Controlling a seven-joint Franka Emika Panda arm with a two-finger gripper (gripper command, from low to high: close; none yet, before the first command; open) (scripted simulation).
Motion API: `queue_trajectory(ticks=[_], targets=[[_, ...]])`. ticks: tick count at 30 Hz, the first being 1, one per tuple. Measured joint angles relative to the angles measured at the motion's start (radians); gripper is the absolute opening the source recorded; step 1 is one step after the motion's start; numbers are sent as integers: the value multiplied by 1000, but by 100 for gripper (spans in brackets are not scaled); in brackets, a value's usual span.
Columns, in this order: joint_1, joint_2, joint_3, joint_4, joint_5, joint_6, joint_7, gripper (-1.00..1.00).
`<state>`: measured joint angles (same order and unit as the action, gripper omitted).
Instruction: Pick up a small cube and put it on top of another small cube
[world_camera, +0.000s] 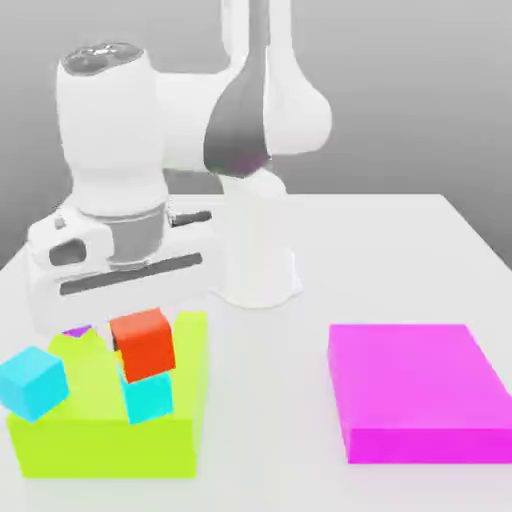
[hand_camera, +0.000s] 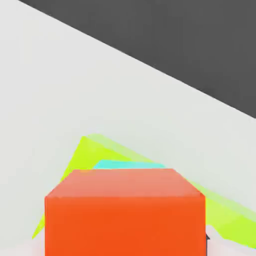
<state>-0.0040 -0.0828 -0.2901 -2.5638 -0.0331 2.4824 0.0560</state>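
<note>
gripper (world_camera: 140, 318) directly above red-orange cube (world_camera: 143, 343), turquoise cube (world_camera: 148, 396) beneath

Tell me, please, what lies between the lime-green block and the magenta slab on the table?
Nothing: in the exterior view, only bare white table separates the lime-green block from the magenta slab.

Red-orange cube (world_camera: 143, 344) atop turquoise cube (world_camera: 148, 397)

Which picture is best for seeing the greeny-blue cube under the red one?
The exterior view: the turquoise cube shows two faces there, on the lime block beneath the red-orange cube. In the hand view, just a thin turquoise strip peeks past the red-orange cube.
</note>
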Motion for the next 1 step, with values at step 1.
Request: queue_trajectory(ticks=[1], targets=[[0, 0, 0, 0, 0, 0, 0, 100]])
